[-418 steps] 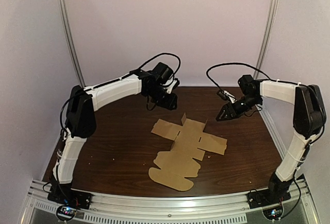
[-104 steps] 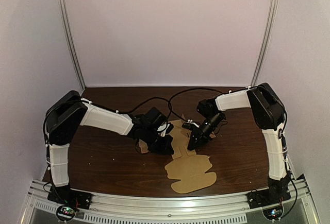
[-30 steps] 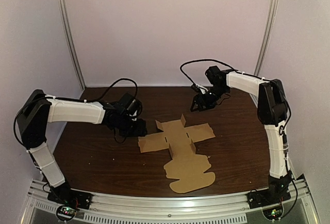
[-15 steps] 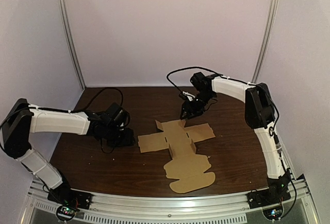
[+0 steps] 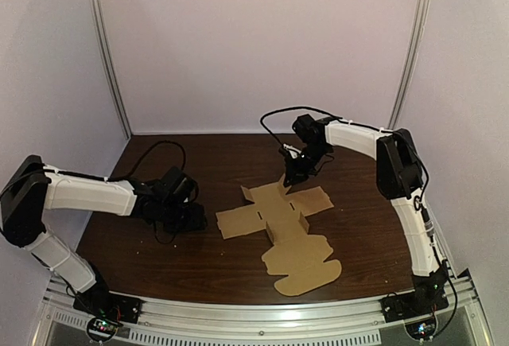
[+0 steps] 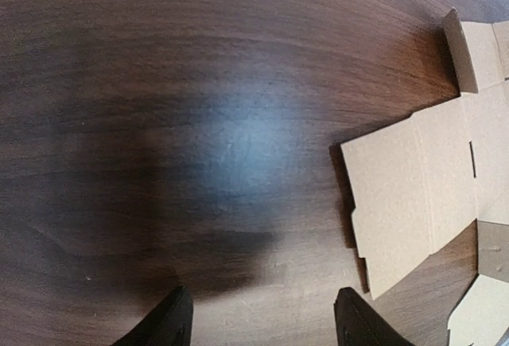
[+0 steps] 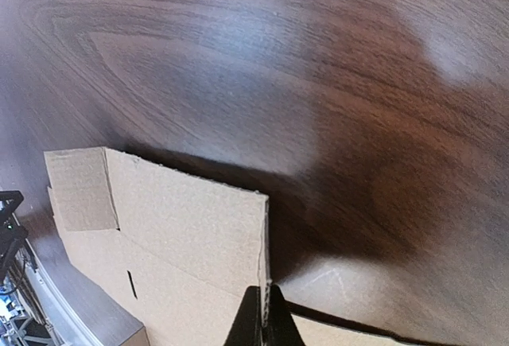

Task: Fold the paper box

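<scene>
**Desk pinch risks a slide**

Dark wood desk (image 5: 358,227), seen from above, carries the paper box (image 5: 274,220) flat at centre. Left wrist: left jaws gape empty beside its panel (image 6: 406,195) — nothing anchors it. Right wrist: right jaws grip one flap (image 7: 191,211) — pulling may drag or tear it.

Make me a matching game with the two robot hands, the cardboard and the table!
Things:
1. left gripper
2. right gripper
3. paper box
4. table

States:
A. dark brown wood
B. spread out, mostly flat
C. shut on the paper box's edge
D. open, above bare wood

Pairs: 1-D, 2-C, 3-B, 4-A
</scene>
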Tool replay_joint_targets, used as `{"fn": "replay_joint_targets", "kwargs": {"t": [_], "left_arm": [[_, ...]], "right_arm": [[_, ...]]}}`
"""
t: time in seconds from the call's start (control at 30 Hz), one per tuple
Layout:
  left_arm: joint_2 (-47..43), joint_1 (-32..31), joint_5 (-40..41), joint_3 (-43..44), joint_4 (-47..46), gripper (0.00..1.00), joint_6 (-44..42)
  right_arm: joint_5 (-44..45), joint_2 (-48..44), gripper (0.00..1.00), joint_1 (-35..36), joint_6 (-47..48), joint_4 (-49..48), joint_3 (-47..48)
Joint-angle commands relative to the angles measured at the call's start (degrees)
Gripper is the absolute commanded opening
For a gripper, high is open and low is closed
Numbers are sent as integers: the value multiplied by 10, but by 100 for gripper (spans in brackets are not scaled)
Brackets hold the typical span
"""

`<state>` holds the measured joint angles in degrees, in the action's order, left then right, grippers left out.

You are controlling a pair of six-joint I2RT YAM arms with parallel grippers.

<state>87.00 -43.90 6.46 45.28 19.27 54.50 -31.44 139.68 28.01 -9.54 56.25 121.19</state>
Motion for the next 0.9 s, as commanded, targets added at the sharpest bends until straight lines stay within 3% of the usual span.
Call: {"fn": "replay_joint_targets", "kwargs": {"t": [0.0,0.1,0.43,0.53,0.67,0.87], "left_arm": [[-15,-7,-13,-46,-132,64,14],[-8,-11,-52,-69,-242,65,-4],[29,-26,-103,-84,-403,64,-24],[51,-26,-111,-72,-417,54,-20],[73,-26,-119,-70,-448,34,-2],[82,-26,-100,-61,-439,24,8]], "right_arm": [[-3,-76,0,1,-26,-26,-31],[-9,-101,0,-3,-39,-42,-51],[-26,-134,0,-8,-53,-63,-87],[-30,-140,0,-8,-54,-67,-95],[-31,-151,0,-9,-53,-74,-110],[-33,-168,0,-14,-52,-82,-135]]}}
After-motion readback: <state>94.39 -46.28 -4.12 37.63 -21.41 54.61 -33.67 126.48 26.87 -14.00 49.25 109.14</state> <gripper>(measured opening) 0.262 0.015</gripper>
